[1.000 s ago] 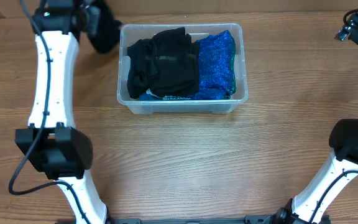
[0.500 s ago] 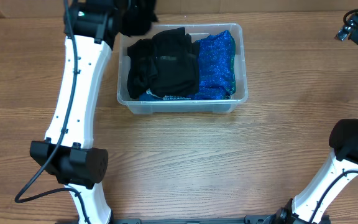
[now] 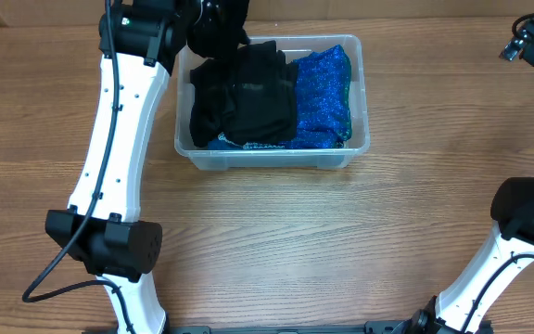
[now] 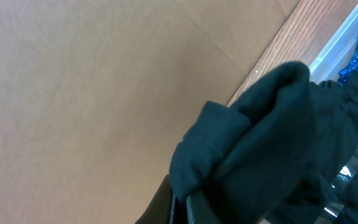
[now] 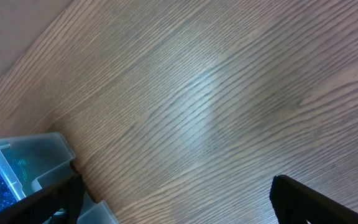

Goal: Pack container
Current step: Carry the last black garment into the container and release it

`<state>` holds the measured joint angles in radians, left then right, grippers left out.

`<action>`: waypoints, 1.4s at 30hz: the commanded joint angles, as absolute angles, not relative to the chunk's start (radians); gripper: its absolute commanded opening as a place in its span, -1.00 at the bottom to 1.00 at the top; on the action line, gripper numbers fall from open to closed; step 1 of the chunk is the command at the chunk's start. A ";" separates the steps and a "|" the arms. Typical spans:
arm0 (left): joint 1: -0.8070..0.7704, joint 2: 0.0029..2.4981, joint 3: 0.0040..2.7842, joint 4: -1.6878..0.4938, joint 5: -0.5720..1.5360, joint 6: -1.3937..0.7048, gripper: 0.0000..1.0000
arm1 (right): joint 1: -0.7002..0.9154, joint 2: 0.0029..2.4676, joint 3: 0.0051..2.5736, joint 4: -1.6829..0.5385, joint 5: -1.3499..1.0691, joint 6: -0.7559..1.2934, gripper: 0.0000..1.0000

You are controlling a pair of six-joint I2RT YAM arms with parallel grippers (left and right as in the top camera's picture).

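Counting one clear container (image 3: 272,160) at 12 o'clock on one wooden table (image 3: 295,241). Lying inside: one black garment (image 3: 248,97) at 9 o'clock and one blue glittery cloth (image 3: 323,93) at 3. Hanging at its 11 o'clock: one more dark cloth (image 3: 216,28). Standing by: two arms, left arm (image 3: 114,139) and right arm (image 3: 527,223).

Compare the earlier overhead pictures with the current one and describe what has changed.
The left gripper, carrying a dark cloth, swung rightward from beside the left side of the container to above its back-left corner. The black garment and blue garment inside, the container itself and the right gripper stayed put.
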<state>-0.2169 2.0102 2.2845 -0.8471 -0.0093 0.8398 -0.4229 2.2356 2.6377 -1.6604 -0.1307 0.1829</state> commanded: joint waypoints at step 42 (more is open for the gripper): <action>-0.167 2.038 2.231 -0.783 0.123 0.744 -0.92 | -0.421 2.201 2.664 -1.655 -0.131 0.183 1.00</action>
<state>-0.1631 2.0239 2.2314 -0.7864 0.1127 0.7612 -0.4229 2.2356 2.6377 -1.6604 -0.1307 0.1829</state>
